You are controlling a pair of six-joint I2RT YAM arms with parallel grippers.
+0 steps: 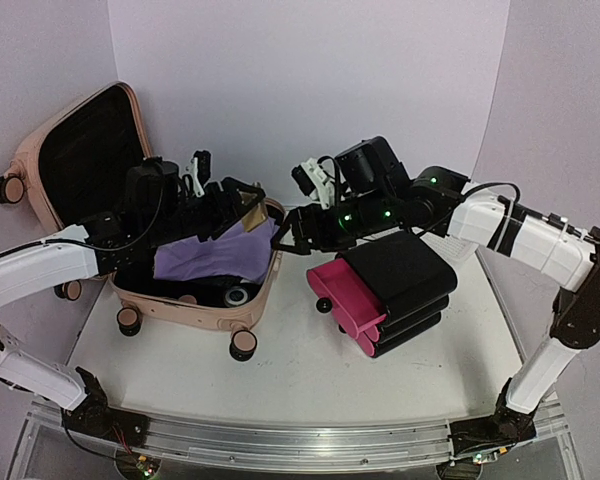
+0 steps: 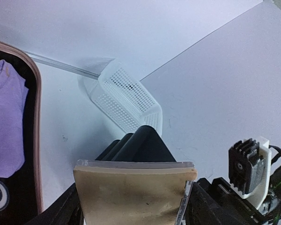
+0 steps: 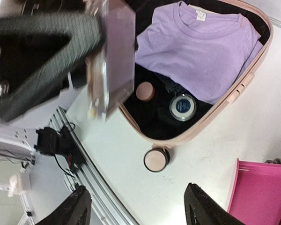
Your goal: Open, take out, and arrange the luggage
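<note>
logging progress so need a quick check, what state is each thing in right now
large pale pink hard-shell suitcase: open, lid raised
purple t-shirt: lying inside it
white mesh plastic basket: contents not visible
black and magenta fabric organiser: magenta drawer pulled open, outside the suitcase
left gripper: shut on tan flat panel
right gripper: open, empty

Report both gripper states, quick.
Left gripper: closed on a flat tan box with a clear rim.
Right gripper: open, holding nothing.
</note>
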